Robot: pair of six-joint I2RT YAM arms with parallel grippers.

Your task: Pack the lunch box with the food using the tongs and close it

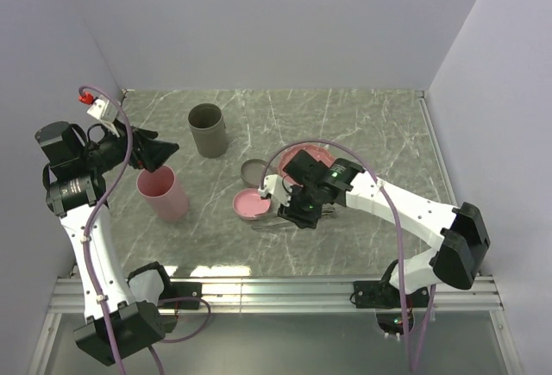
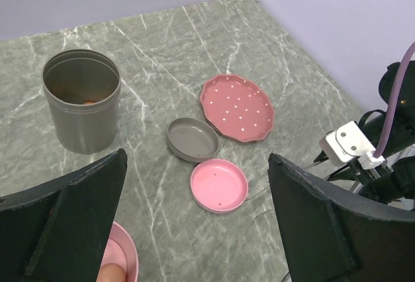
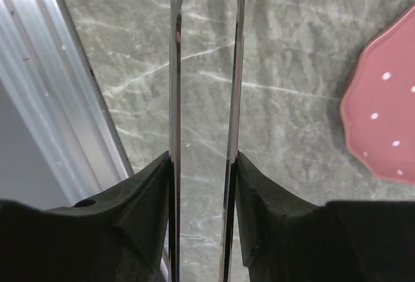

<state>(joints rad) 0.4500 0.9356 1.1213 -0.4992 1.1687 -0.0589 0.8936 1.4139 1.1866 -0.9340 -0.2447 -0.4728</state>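
While the left gripper [image 1: 158, 153] hangs with its jaws spread wide above the pink container [image 1: 162, 194], a peach-coloured piece [image 2: 113, 273] shows inside it, cut off by the frame's edge. Behind stands the grey container [image 1: 208, 129]. A grey lid [image 1: 254, 171] and a pink lid [image 1: 252, 203] lie further right. Just in front of the pink lid are the tongs [image 3: 175, 100], pinched from both sides by the right gripper [image 1: 302, 212]. Their long axis runs roughly along the near rail [image 1: 276, 287] and the tips point left. The table [image 1: 362, 125] is grey-green marble pattern inside pale lilac walls [image 1: 259, 21]. The right arm hides part of the dotted plate [image 2: 237, 107] from above. The tong tips leave the wrist view, and I cannot tell whether they touch the table.
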